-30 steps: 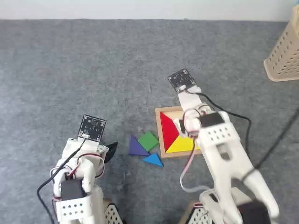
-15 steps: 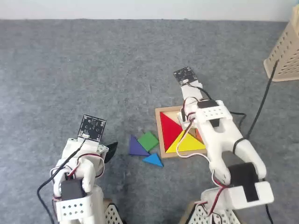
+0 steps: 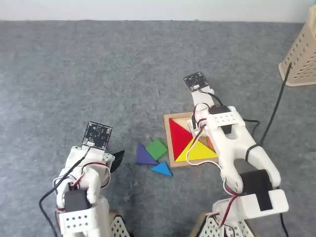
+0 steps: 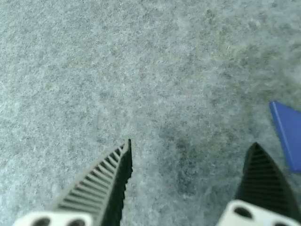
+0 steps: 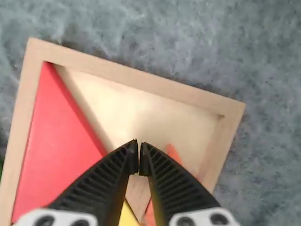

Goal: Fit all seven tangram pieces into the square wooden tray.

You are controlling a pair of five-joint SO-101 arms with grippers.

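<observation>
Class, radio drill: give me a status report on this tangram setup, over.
Left tool open, low over carpet. Right tool shut above tray. Red triangle, yellow triangle in; green square, purple triangle, blue triangle outside. Nothing blocking.

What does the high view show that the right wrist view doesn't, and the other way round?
High view: a green square, a dark blue triangle and a light blue triangle lying on the carpet beside the wooden tray, plus the left arm and a beige bin. Right wrist view: the right gripper, jaws shut with nothing between them, above the tray's bare floor. Both: the tray with the red triangle, the yellow triangle and a sliver of an orange piece inside.
</observation>
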